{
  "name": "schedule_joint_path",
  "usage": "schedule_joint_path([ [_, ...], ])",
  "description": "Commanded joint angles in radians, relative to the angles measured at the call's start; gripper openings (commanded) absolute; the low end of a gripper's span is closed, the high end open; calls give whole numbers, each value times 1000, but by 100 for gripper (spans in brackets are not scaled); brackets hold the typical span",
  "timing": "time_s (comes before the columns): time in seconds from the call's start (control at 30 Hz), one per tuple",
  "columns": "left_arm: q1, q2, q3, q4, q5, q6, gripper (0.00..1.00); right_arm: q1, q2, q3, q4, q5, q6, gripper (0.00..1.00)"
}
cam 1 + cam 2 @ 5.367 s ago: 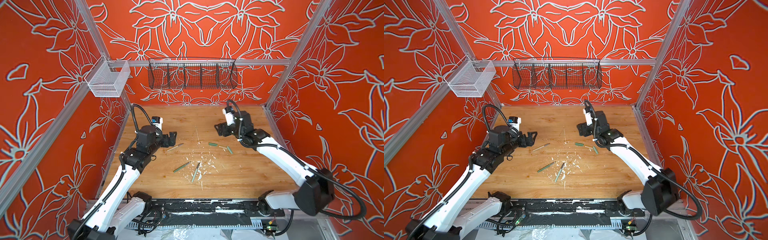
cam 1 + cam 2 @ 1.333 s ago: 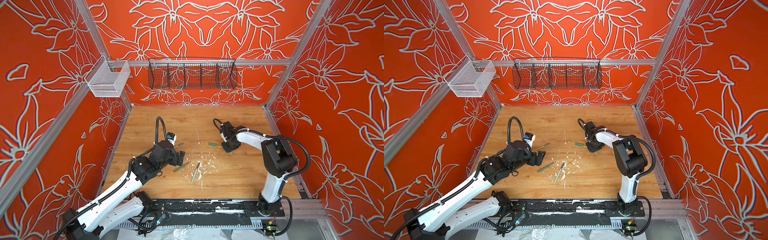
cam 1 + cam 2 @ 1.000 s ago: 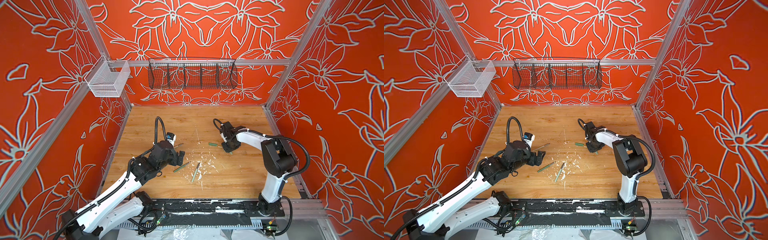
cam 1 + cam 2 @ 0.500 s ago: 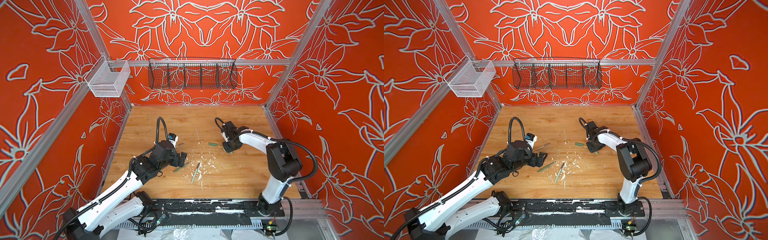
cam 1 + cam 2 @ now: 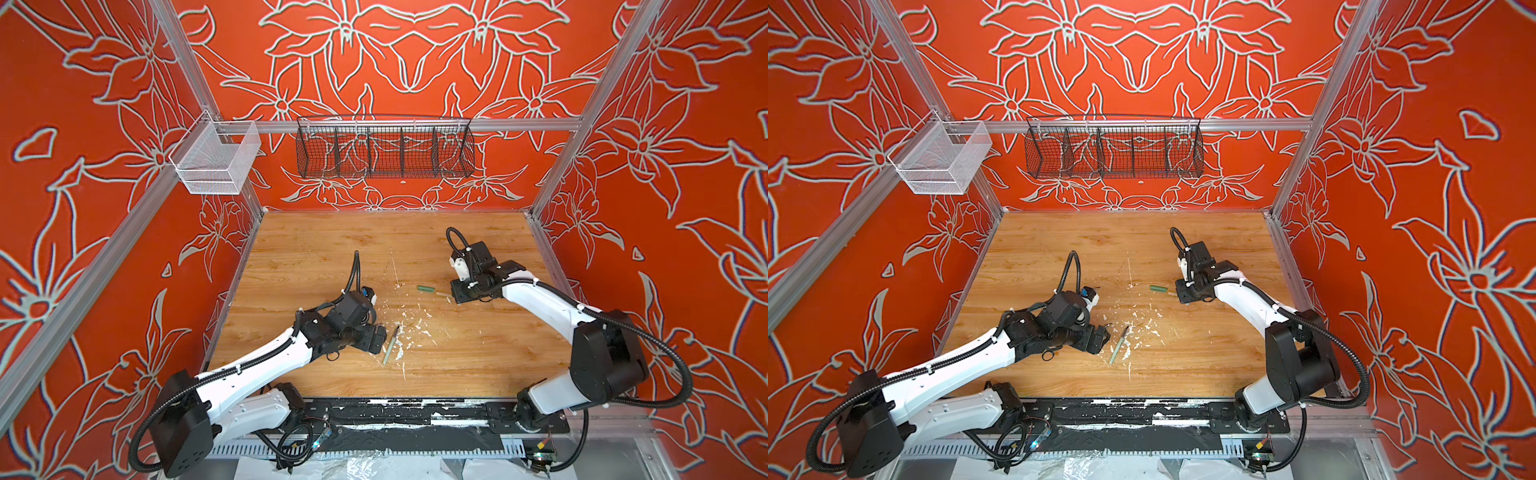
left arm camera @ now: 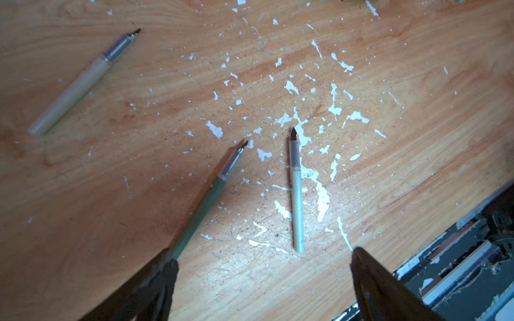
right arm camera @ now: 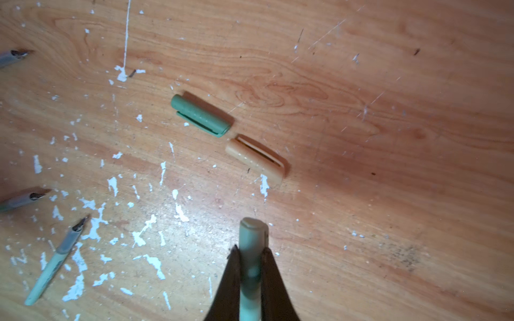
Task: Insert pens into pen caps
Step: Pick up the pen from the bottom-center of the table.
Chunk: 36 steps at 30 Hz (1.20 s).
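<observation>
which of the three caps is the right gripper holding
The pale mint cap, clamped in the right gripper. The dark green cap and the tan cap both lie loose on the table.

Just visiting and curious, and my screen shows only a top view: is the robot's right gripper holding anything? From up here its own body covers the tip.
Observer: Yes. The right wrist view shows the right gripper shut on a pale mint cap.
Visitor: Nice. I can make out only one pen on the wood. Are there more?
Observer: Three in all. The left wrist view shows a tan pen and a dark green pen lying near the mint pen.
</observation>
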Motion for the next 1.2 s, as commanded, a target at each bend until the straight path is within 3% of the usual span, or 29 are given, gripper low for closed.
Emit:
schedule_joint_path([
  [0.0,-26,33,-6,60,5,-36,97,-2,0,-40,23,-28,41,1],
  [0.13,-71,106,10,66,-17,-43,97,-1,5,-67,31,-14,43,1],
  [0.33,-99,245,41,82,-15,-53,99,-1,-49,-101,85,-103,45,1],
  [0.63,-139,463,177,44,-45,-51,82,-1,-174,-129,91,-95,43,1],
  [1.17,-164,488,177,-7,-70,-93,65,-1,-224,-157,109,-81,51,1],
])
